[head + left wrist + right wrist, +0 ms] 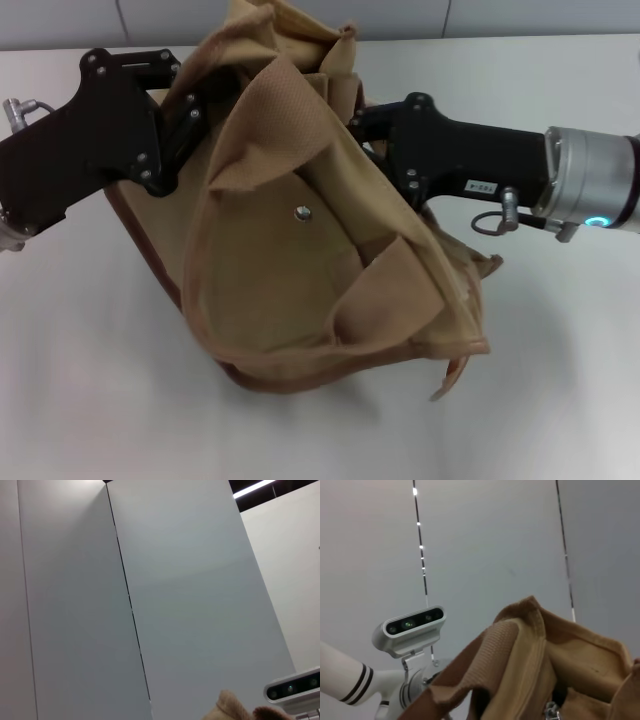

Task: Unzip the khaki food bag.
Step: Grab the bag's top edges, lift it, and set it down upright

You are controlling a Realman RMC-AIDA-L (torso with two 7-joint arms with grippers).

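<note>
The khaki food bag [330, 230] sits crumpled and tilted at the middle of the white tabletop [560, 380], its silver snap [303, 212] facing up, between my two arms. My left tool [185, 125] presses into the bag's upper left edge; my right tool [365, 125] reaches into the fabric from the opposite side. Folds hide the tips of both, but both are nearly closed, the left most likely on the bag's fabric; I cannot tell what the right one grips. A metal zipper pull [551, 711] shows in my right wrist view.
</note>
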